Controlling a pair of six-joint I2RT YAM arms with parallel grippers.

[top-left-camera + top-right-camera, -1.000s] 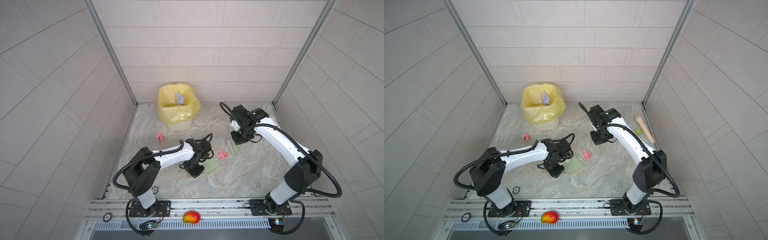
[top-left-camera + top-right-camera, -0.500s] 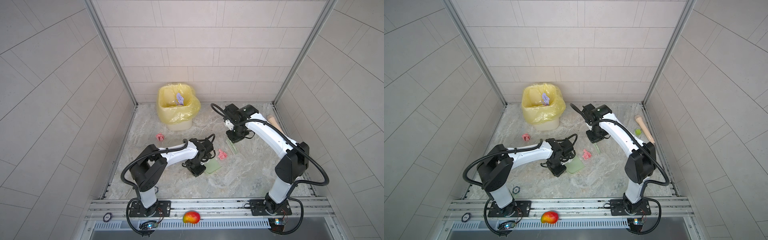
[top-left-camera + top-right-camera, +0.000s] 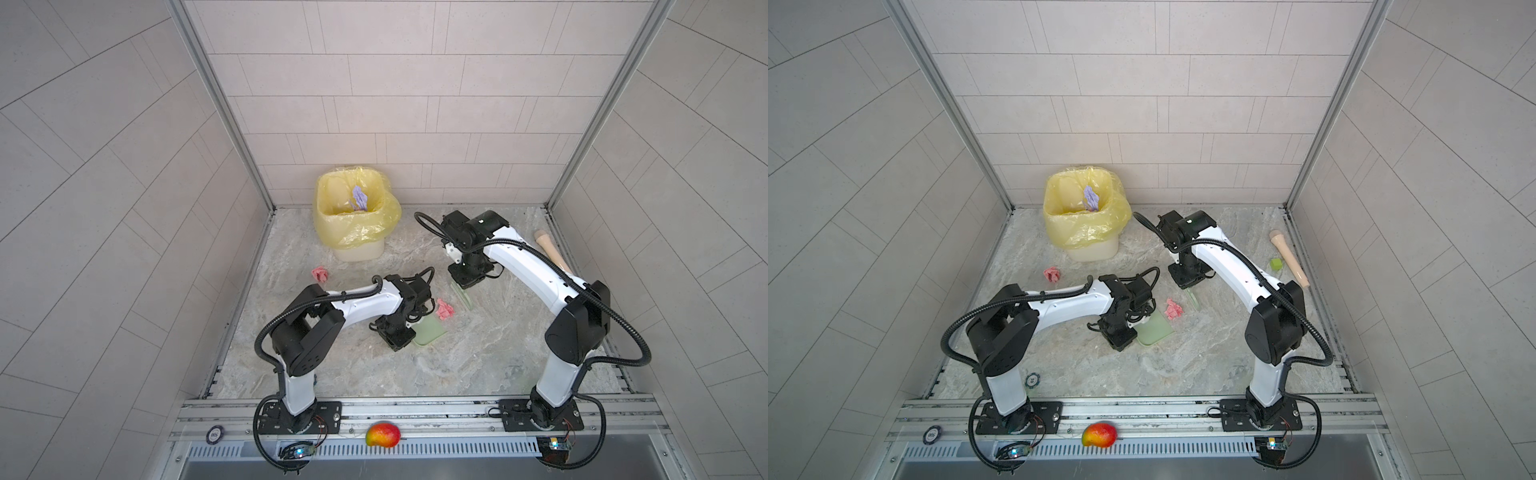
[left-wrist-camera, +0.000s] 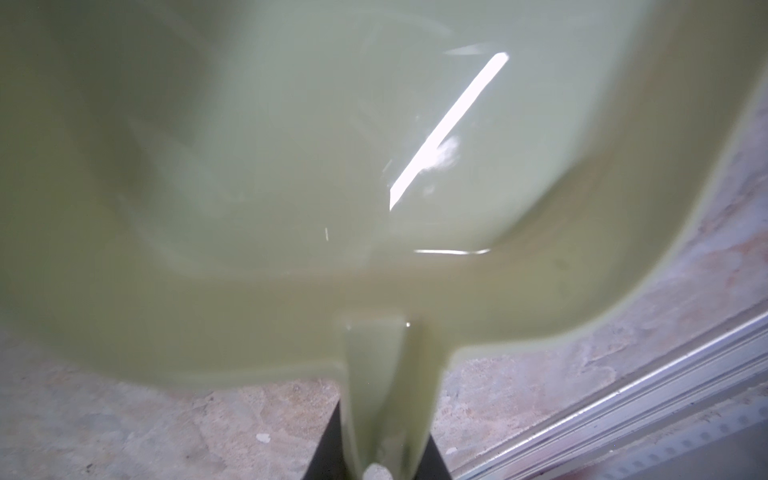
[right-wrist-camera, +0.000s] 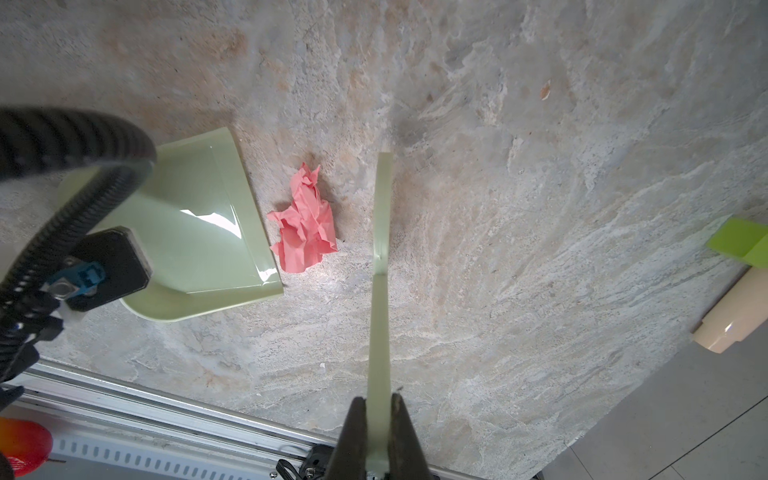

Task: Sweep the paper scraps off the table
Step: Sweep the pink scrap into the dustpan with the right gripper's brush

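The right hand [image 5: 376,411], at the bottom centre of the right wrist view, is clamped tight on the end of a thin pale-green scraper [image 5: 381,232]. The scraper stands on edge on the counter [image 5: 519,291]. In the middle of that frame, just left of the scraper's blade, lies a crumpled pink scrap [image 5: 305,226]. It sits between the blade and the open lip of a pale-green dustpan [image 5: 208,232]; I cannot tell whether it touches either.

The left hand [image 4: 384,449], at the bottom of the left wrist view, is closed on the dustpan's handle, with the pan low on the counter.

In a top view a second pink scrap [image 3: 320,273] lies left of centre, apart from both arms. It is just below a yellow-lined bin [image 3: 357,232] at the back, and a lavender scrap [image 3: 359,199] sits inside that bin.
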